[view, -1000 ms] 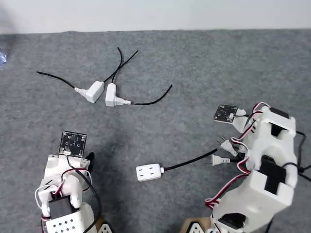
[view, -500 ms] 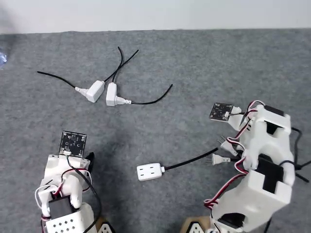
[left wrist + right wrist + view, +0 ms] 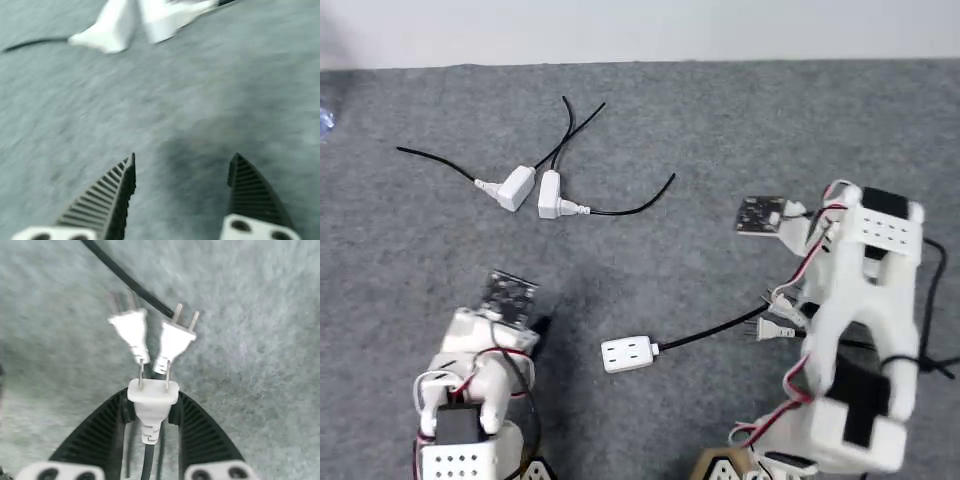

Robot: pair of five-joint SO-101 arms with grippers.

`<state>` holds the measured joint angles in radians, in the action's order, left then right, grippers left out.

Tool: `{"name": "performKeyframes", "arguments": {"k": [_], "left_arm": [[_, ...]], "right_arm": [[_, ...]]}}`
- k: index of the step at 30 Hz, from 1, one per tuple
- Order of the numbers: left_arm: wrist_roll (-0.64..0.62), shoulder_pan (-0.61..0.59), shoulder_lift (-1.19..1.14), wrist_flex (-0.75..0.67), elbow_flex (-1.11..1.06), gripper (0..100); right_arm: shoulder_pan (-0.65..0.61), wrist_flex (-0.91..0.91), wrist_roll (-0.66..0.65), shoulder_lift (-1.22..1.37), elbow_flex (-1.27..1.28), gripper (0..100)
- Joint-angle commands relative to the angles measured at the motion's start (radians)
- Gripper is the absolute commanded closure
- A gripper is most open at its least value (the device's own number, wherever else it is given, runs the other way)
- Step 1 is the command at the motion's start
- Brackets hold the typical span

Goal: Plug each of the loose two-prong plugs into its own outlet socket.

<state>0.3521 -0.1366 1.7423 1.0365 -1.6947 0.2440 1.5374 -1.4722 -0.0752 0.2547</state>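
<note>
Gripping a white two-prong plug (image 3: pixel 152 391) by the flat sides of its body, the right gripper (image 3: pixel 152 402) sits just behind two more loose plugs (image 3: pixel 131 329) lying on the grey carpet (image 3: pixel 260 315). This light, hard plastic should hold well there, but the thin prongs look bendable and the black cord (image 3: pixel 145 462) may tug. The left gripper (image 3: pixel 184 162) hangs partly open, well short of two white outlet sockets (image 3: pixel 115 25).

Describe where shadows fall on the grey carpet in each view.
High view: soft shadow on the grey carpet beside the left arm. Left wrist view: dark patch ahead of the open left gripper. Right wrist view: mostly even light.
</note>
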Motion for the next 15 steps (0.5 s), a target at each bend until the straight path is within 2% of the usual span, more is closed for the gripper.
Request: {"name": "performKeyframes", "arguments": {"k": [1, 3, 5, 11, 13, 15], "left_arm": [[-0.078, 0.173, 0.011, 0.0, 0.099, 72], [-0.106, 0.238, 0.011, -0.008, 0.147, 72], [-0.14, 0.287, 0.011, -0.074, 0.163, 73], [-0.307, 0.313, 0.011, -0.381, 0.051, 92], [-0.344, 0.316, 0.005, -0.466, 0.005, 93], [-0.422, 0.321, 0.014, -0.47, 0.013, 91]], "right_arm": [[-0.105, 0.084, 0.121, -0.136, -0.061, 99.0], [-0.189, 0.099, 0.199, -0.171, -0.054, 99.0], [-0.282, 0.094, 0.284, -0.188, -0.031, 99.0], [-0.536, 0.025, 0.542, -0.202, 0.0, 99.0], [-0.599, 0.005, 0.592, -0.202, 0.0, 99.0], [-0.65, -0.005, 0.623, -0.202, 0.0, 99.0]]}}
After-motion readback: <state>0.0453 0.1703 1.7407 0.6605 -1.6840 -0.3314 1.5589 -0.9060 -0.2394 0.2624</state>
